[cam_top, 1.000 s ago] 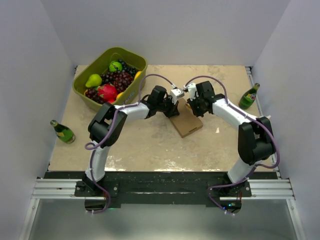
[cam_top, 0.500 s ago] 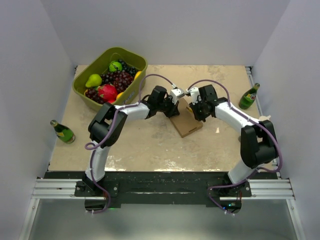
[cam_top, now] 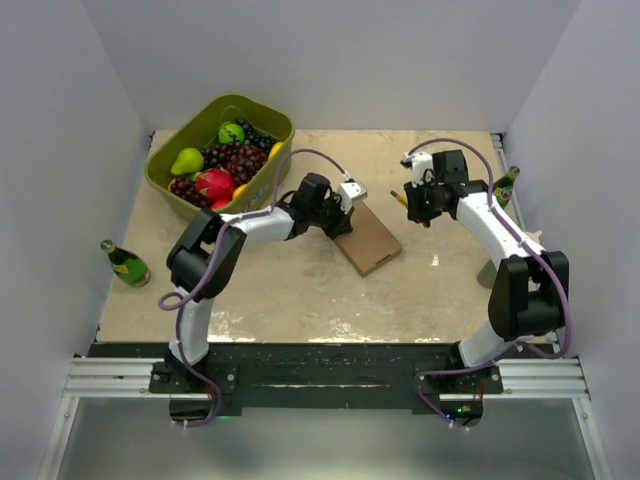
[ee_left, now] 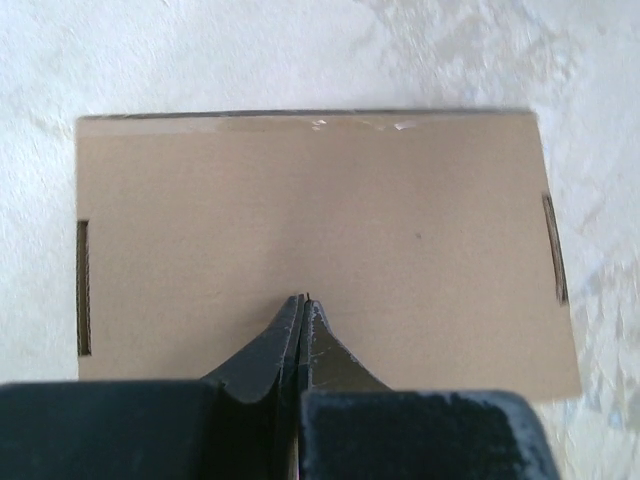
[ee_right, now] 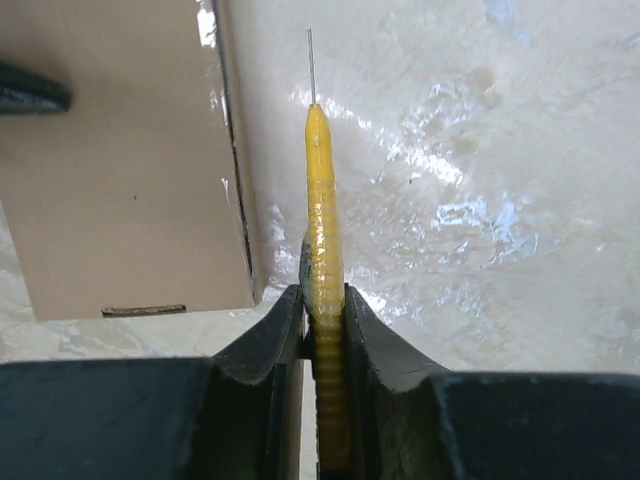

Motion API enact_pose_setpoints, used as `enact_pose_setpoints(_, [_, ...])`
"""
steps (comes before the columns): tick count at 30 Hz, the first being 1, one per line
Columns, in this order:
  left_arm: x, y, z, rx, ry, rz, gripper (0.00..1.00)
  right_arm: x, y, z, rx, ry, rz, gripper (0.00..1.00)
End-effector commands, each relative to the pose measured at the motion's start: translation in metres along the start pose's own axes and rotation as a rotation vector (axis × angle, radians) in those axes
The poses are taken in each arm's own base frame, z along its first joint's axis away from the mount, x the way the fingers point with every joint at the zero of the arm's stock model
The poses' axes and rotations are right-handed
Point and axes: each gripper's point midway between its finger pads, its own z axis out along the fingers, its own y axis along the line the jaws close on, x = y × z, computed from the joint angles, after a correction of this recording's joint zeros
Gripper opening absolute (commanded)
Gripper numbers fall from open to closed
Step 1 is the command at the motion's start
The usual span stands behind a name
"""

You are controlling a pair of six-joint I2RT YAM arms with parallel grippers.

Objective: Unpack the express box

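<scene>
The express box [cam_top: 370, 242] lies flat and closed on the table, a plain brown cardboard mailer [ee_left: 310, 200]. My left gripper [cam_top: 340, 225] is shut with nothing in it, and its tips [ee_left: 303, 300] rest on the box's top face near the edge closest to that arm. My right gripper [cam_top: 415, 203] hangs over bare table to the right of the box, apart from it. It is shut [ee_right: 323, 295] on a yellow cutter [ee_right: 320, 180] whose thin blade points away from it. The box's edge [ee_right: 120, 160] shows at the left of the right wrist view.
An olive-green tub [cam_top: 262, 120] of fruit stands at the back left. One green bottle [cam_top: 125, 263] lies at the table's left edge, another [cam_top: 498, 192] at the right edge. White walls close in the sides and back.
My right arm has drawn away from the box, to the right and farther back, carrying the yellow cutter. The left gripper stays on the box.
</scene>
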Motion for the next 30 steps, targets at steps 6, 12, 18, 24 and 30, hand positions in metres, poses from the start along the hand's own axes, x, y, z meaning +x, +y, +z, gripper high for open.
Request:
enact_pose_setpoints(6, [-0.062, -0.025, -0.077, 0.045, -0.073, 0.217, 0.49, -0.052, 0.035, -0.013, -0.217, -0.164, -0.157, 0.0])
enact_pose_setpoints(12, [-0.111, -0.023, -0.118, 0.053, -0.263, 0.19, 0.55, -0.054, 0.064, -0.013, -0.389, -0.182, -0.344, 0.0])
enact_pose_setpoints(18, [-0.118, -0.035, -0.119, 0.142, -0.292, 0.273, 0.66, -0.056, 0.096, -0.022, -0.523, -0.18, -0.48, 0.0])
enact_pose_setpoints(24, [-0.126, -0.029, -0.114, 0.123, -0.333, 0.321, 0.69, -0.053, 0.13, -0.035, -0.621, -0.198, -0.536, 0.0])
enact_pose_setpoints(30, [-0.122, -0.033, -0.105, 0.16, -0.319, 0.334, 0.63, -0.054, 0.139, -0.043, -0.634, -0.209, -0.547, 0.0])
